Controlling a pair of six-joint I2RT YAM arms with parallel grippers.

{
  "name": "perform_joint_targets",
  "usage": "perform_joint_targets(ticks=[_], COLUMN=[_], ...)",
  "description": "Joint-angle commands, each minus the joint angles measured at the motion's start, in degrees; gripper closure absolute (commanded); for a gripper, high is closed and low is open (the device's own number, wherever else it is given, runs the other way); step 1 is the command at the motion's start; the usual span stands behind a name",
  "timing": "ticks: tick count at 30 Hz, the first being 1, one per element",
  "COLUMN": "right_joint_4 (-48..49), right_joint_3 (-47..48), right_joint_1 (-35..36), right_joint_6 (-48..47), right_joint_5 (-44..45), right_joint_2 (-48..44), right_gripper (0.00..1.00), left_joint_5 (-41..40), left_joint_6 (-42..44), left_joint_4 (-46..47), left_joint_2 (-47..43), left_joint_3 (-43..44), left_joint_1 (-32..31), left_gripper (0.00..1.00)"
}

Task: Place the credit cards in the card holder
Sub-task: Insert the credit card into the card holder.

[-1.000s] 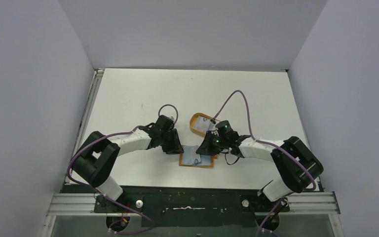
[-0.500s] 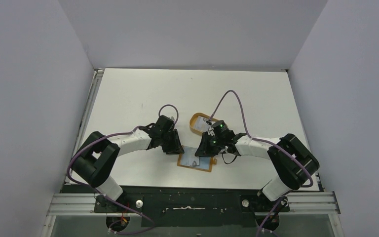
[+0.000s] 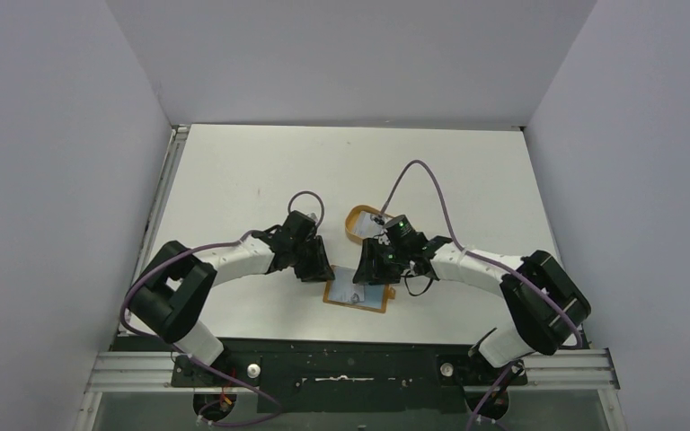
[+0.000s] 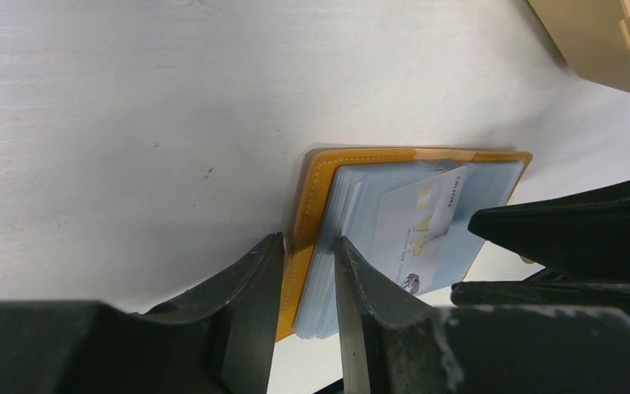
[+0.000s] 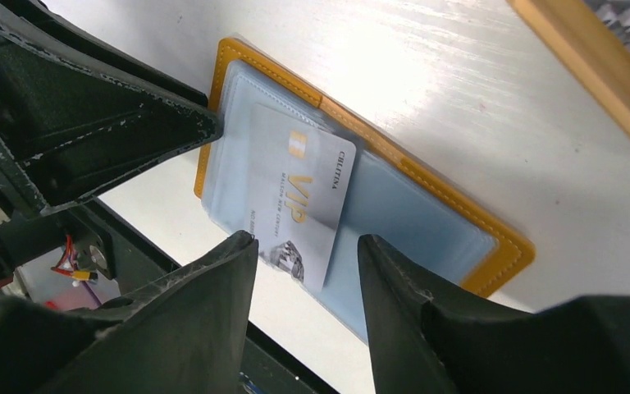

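card holder (image 5: 414,209), orange, stitched, rim between left claw's part-open fingers; thin pale credit card (image 5: 299,193) beneath spread right claw (image 5: 308,242)

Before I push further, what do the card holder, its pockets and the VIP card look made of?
Card holder: orange-brown leather or leatherette, matte, stitched edge. Pockets: clear, bluish soft plastic, faintly glossy, stacked layers visible. VIP card: stiff plastic probably, smooth pale face with gold print.

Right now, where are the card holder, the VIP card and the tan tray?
card holder (image 4: 316,197): left wrist view, on its orange stitched rim.
VIP card (image 5: 299,193): right wrist view, on the middle of its printed face.
tan tray (image 4: 599,37): left wrist view, on its outer wall.
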Motion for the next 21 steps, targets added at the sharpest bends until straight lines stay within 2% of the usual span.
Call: perform_joint_targets(ticks=[1,7,15,21], right_joint_4=[-3.26,-7.97,-11.55,-12.06], right_joint_3=[2.59,3.24,4.63,5.94], right_joint_1=[0.44,0.52,1.02,2.11], right_joint_6=[-2.06,-3.76,-6.13,-6.94], right_joint_5=[2.49,4.88,3.88,2.45], right_joint_2=[-3.77,-5.83,-4.17,-0.81], right_gripper=[0.5,0.52,0.81,0.91], left_joint_5=[-1.99,-2.08,-3.46,-4.45], left_joint_6=[0.91,1.0,0.74,1.39], left_joint_4=[-3.83,-4.88,-6.22,-6.41], left_joint_2=[-1.14,-4.0,-8.7,-7.04], left_joint_3=[-1.48,-1.81,-3.23,-3.76], left_joint_1=[0.22,0.75,1.48,1.68], left_gripper=[0.72,0.7,0.68,0.7])
